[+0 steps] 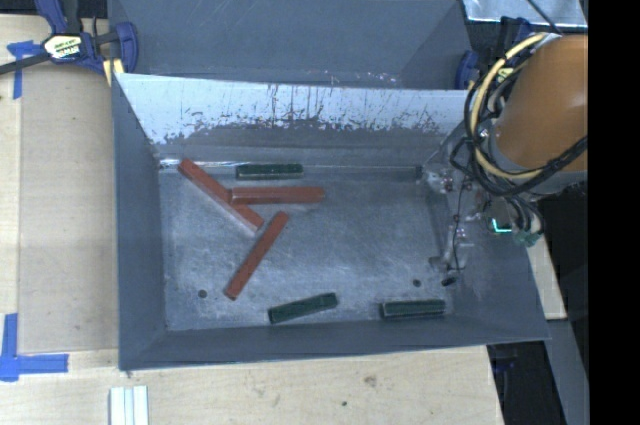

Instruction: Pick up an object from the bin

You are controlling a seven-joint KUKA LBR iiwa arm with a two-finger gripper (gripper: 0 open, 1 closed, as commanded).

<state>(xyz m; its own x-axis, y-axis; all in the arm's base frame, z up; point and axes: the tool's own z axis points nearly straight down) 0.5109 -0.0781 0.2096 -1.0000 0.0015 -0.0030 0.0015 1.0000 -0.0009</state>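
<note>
The pick is not yet done, as far as I can judge. The pincer (447, 275) hangs low at the right side of the bin (300, 43), close to the right wall, and I see no thing held in it. Whether it is released or clenched I cannot tell.

The thing nearest to it is a dark green bar (412, 309), which lies flat on the bin floor at the near right, just beside the pincer tip on its near-left side. A second green bar (302, 307) lies left of it, and a third green bar (268, 171) lies by the far wall. Three reddish-brown bars (255, 256) lie together at the left, well apart from the pincer.

What is left, I think: to close on one bar and lift it out.
</note>
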